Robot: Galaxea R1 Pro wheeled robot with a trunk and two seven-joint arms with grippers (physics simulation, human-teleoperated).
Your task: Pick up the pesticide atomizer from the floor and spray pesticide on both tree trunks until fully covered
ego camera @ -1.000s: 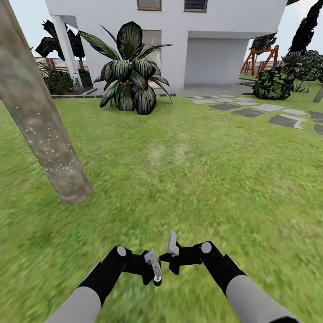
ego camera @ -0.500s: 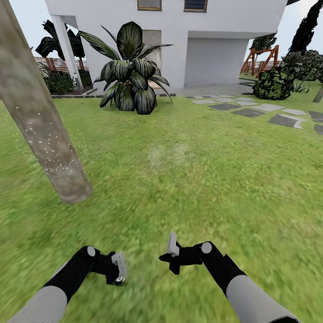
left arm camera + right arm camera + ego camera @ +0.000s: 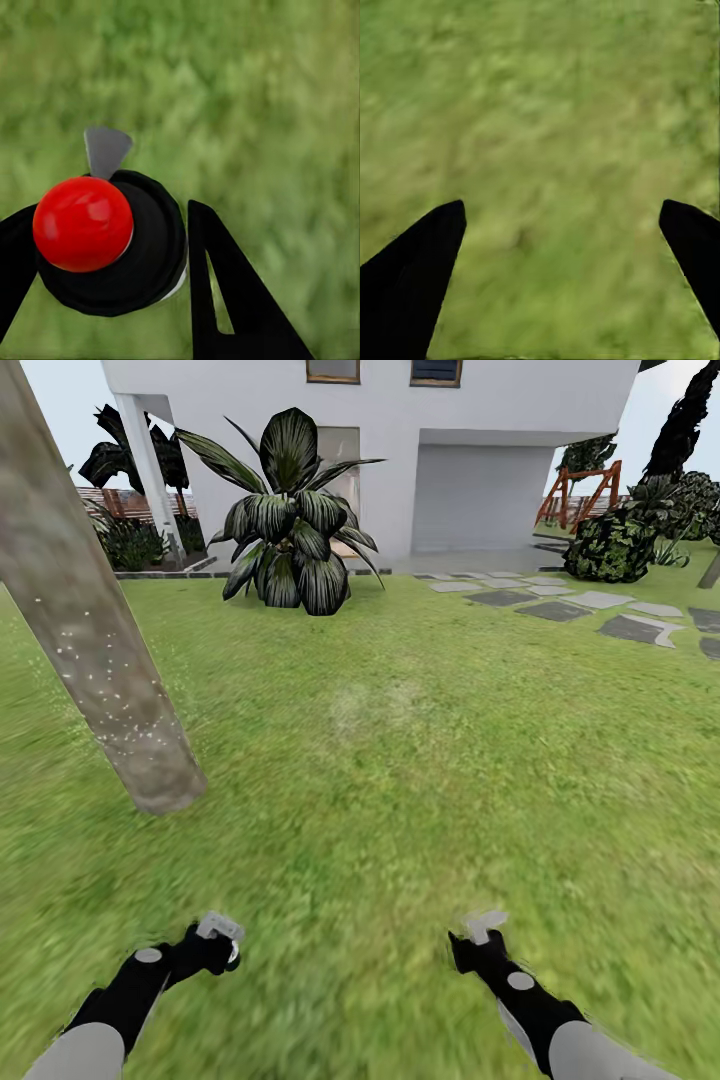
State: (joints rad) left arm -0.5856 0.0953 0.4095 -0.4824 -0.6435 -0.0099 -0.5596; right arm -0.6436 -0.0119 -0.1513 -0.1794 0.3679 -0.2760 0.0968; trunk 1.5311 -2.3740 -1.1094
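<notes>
tree trunk (image 3: 90, 630) top cut off, pesticide atomizer (image 3: 112, 240) body hidden beneath its cap

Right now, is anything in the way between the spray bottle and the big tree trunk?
Nothing visible. The spray bottle sits in the left pincer, and just open grass lies between it and the tree trunk.

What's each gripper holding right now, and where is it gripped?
The left gripper clamps the pesticide atomizer around its dark round body, fingers on either side. The right gripper is open, empty.

tree trunk (image 3: 90, 630): rough, mottled bark, matt | floor (image 3: 420, 760): blurry grass | pesticide atomizer (image 3: 112, 244): glossy, perhaps plastic
</notes>
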